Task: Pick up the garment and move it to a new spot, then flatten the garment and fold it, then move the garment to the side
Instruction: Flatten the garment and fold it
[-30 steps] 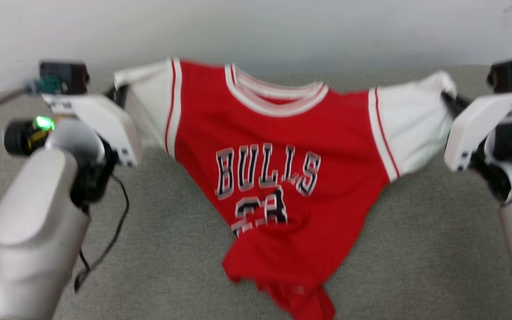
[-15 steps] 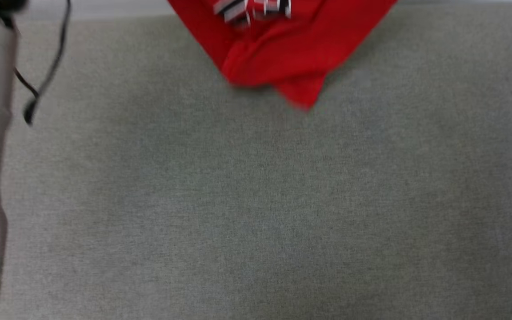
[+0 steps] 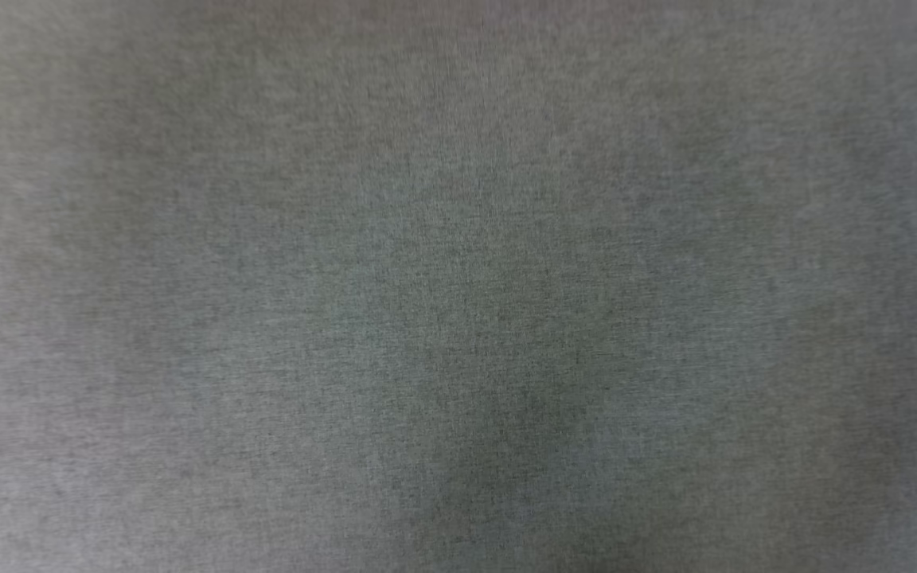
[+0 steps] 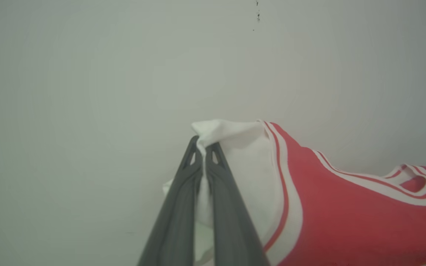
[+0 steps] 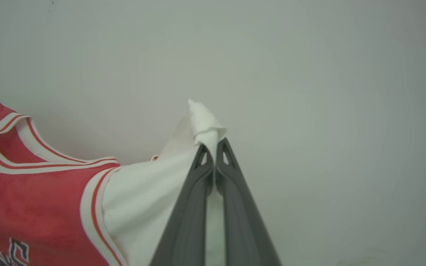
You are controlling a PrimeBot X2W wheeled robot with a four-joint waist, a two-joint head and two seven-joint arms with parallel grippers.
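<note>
The garment (image 4: 346,218) is a red jersey with white short sleeves and red-white striped trim, hanging stretched between my two grippers in front of a pale wall. In the left wrist view my left gripper (image 4: 202,147) is shut on the tip of one white sleeve (image 4: 242,159). In the right wrist view my right gripper (image 5: 213,146) is shut on the tip of the other white sleeve (image 5: 150,195), and the garment's red body (image 5: 31,207) with black lettering hangs to the left. The neck opening (image 4: 416,183) sags between the two sleeves.
The head view looks down at a blurred grey fabric surface (image 3: 458,286). A plain pale wall (image 4: 87,74) stands behind the lifted garment in both wrist views.
The head camera has tilted down: the garment and both arms have slid up and out of its picture, leaving the grey surface. Both grips stay shut.
</note>
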